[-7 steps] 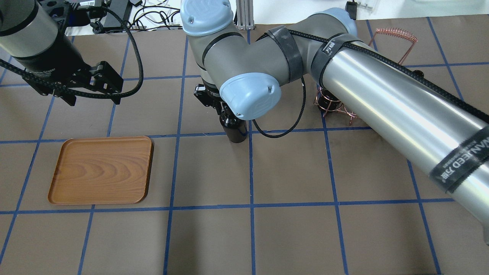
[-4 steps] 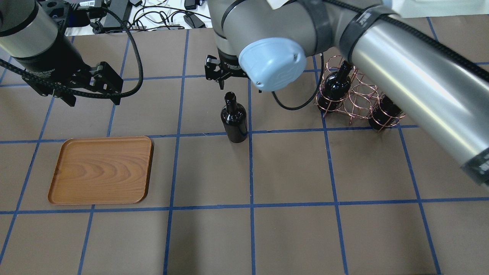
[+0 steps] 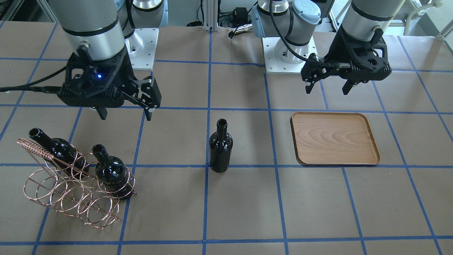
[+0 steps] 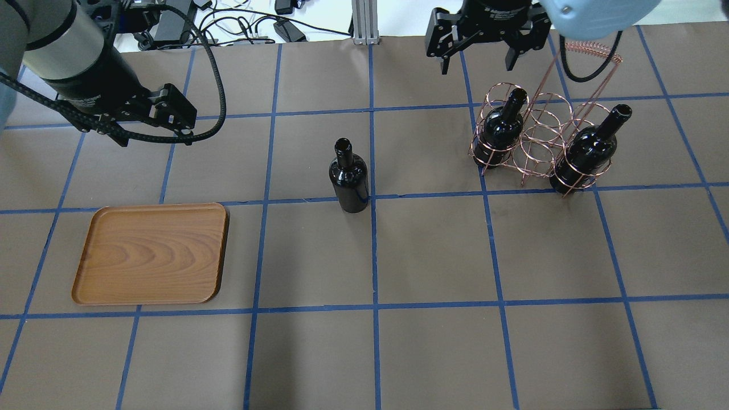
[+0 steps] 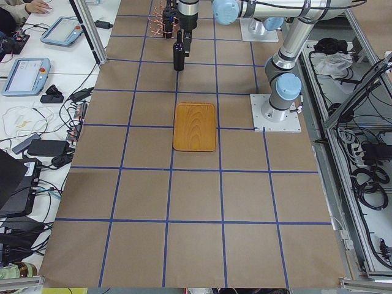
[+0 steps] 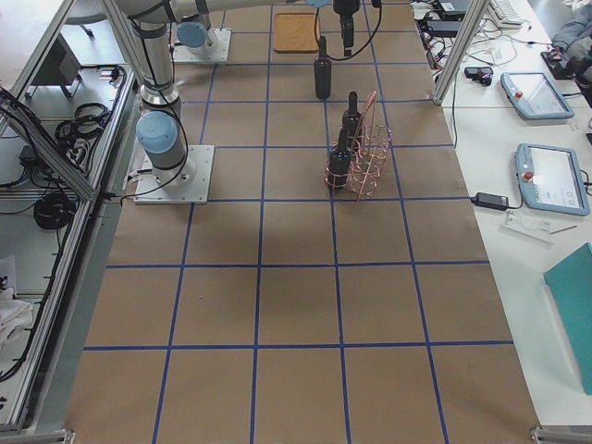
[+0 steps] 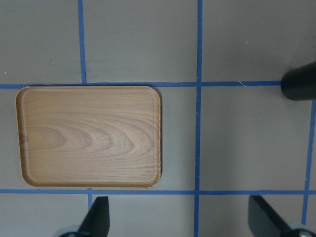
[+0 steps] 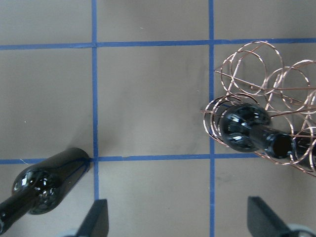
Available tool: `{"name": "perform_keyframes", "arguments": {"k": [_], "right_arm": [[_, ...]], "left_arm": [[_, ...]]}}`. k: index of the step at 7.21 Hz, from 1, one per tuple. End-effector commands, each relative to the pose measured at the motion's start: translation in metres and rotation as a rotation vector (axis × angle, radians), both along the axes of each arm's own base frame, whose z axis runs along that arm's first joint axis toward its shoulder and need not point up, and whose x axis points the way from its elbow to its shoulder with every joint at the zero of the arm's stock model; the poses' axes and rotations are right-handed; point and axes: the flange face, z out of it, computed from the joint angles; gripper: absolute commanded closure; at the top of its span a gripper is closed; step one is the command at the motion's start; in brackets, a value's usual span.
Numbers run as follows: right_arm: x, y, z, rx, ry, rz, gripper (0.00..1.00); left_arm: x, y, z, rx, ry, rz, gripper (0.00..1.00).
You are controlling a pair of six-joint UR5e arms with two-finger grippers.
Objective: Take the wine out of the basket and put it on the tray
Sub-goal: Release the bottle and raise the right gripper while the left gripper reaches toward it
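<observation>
hanging high near the basket (image 4: 535, 142), right gripper (image 4: 476, 65) pointing straight down, jaws spread, empty, left gripper (image 3: 327, 89) high near the tray (image 4: 151, 253), likewise parted, wine (image 4: 348, 179) upright between them

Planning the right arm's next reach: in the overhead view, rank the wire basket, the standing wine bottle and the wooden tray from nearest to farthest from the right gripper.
Measured from the right gripper:
1. The wire basket, close by on the view's right.
2. The standing wine bottle, mid-table.
3. The wooden tray, far off on the view's left.
</observation>
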Motion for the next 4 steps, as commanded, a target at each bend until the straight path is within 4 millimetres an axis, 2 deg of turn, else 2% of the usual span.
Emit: {"name": "perform_keyframes", "arguments": {"k": [1, 2, 4], "right_arm": [[-0.018, 0.000, 0.005, -0.005, 0.006, -0.002, 0.00], [-0.026, 0.000, -0.005, 0.019, 0.002, -0.018, 0.00], [-0.026, 0.001, -0.009, 0.025, -0.003, -0.020, 0.00]], "left_arm": [[-0.049, -0.005, -0.002, -0.064, 0.004, -0.084, 0.00], [-0.074, -0.005, -0.004, -0.075, 0.012, -0.120, 0.00], [-0.144, -0.007, -0.003, -0.087, 0.029, -0.171, 0.00]]}}
